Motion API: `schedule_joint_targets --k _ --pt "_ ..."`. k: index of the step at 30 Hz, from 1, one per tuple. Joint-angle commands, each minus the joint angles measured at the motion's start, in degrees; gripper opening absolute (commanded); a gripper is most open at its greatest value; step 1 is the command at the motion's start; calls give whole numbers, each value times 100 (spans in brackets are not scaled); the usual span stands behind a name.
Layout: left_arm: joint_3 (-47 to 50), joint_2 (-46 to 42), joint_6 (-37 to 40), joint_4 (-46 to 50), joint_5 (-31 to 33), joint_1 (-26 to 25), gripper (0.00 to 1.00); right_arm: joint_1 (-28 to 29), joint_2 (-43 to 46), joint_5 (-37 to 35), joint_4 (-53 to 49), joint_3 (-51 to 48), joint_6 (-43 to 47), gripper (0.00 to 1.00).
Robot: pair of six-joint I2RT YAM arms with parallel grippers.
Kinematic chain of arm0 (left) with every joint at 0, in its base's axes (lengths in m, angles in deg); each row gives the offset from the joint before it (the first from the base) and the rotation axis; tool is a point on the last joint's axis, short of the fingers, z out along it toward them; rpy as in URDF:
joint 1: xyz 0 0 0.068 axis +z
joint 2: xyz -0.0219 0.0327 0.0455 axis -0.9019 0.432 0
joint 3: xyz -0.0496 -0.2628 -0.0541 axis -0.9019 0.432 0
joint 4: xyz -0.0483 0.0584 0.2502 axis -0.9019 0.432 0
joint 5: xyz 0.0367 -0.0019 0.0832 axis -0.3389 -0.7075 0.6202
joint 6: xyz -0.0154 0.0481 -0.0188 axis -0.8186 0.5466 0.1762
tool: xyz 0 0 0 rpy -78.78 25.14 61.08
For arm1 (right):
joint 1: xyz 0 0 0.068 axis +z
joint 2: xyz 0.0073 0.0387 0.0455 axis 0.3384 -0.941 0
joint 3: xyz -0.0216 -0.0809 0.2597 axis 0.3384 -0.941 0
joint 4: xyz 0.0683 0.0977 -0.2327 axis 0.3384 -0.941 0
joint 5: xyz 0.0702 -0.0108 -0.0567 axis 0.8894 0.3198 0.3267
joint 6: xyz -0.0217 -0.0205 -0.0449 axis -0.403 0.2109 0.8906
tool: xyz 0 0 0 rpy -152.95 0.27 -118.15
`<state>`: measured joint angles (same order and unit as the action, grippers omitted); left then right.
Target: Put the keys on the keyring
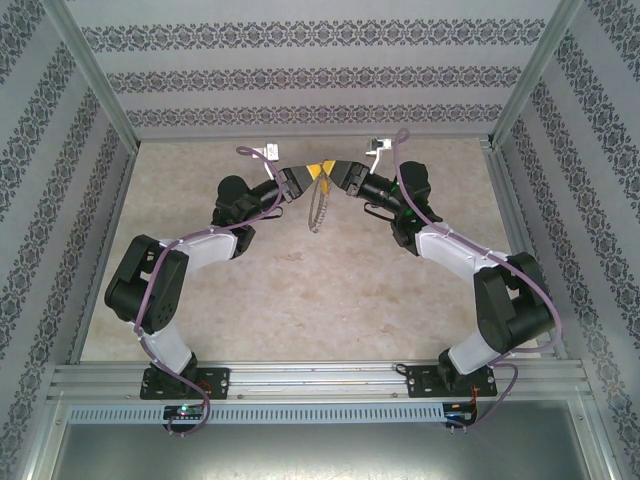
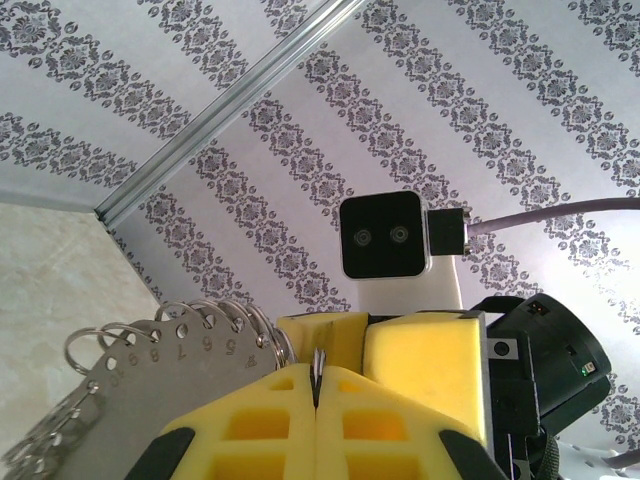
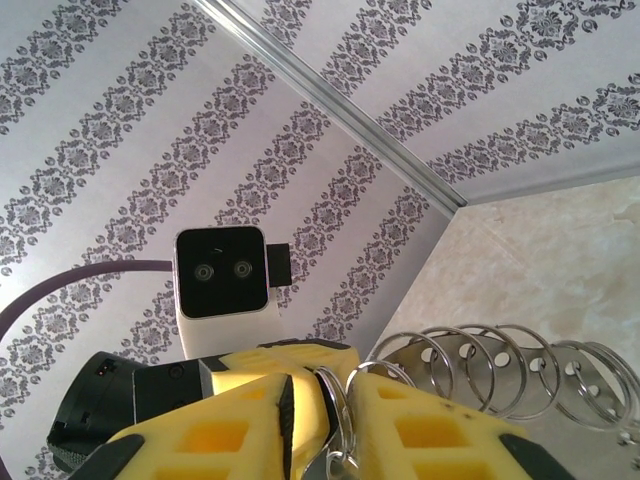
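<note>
- The left end effector (image 1: 302,180) reaches in from the left, raised over the far middle of the worktop (image 1: 300,300). It points towards the other arm.
- In the left wrist view its yellow pads (image 2: 250,420) are pressed together, and a thin sliver of grey metal is nipped in the seam between them.
- The keyring (image 1: 318,208) hangs down from the spot where the two end effectors meet, between them and clear of the worktop.
- Seen from the left wrist, the keyring (image 2: 130,400) is a flat grey plate. It sits just left of the closed pads and runs in behind the left one.
- Small holes follow the plate's curved rim, each carrying a little wire loop, and there is a stamped digit by each hole. From left to right 8, 7, 6 and 5 can be read; the digits further left are too blurred to read.
- The right end effector (image 1: 343,177) comes in from the right, tip to tip with the left one.
- In the right wrist view, one wire loop of the keyring (image 3: 480,365) stands in the narrow gap between the yellow fingers (image 3: 420,430). The remaining loops fan out to the right.
- I cannot tell whether those fingers actually pinch the loop.
</note>
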<state>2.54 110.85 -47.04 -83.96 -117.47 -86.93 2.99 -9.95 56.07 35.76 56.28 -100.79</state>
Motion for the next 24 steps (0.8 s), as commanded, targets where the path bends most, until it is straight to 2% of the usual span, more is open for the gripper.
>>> schedule_joint_targets --k 1,5,10,14,22,24 --pt "-57 65 -37 -526 -42 -78 0 97 -30 196 311 4 -18 22" --pt "-73 90 -36 -526 -44 -93 0 119 -47 232 298 37 -12 22" --pt "-78 103 -42 -537 -59 -94 0 148 -89 251 245 98 5 28" --pt "-76 95 -37 -544 -56 -95 0 149 -91 243 243 77 9 22" --pt "-76 106 6 -509 -60 -95 0 114 -4 241 132 -2 110 0" --pt "-65 115 40 -485 -60 -94 0 98 14 251 84 -10 154 0"
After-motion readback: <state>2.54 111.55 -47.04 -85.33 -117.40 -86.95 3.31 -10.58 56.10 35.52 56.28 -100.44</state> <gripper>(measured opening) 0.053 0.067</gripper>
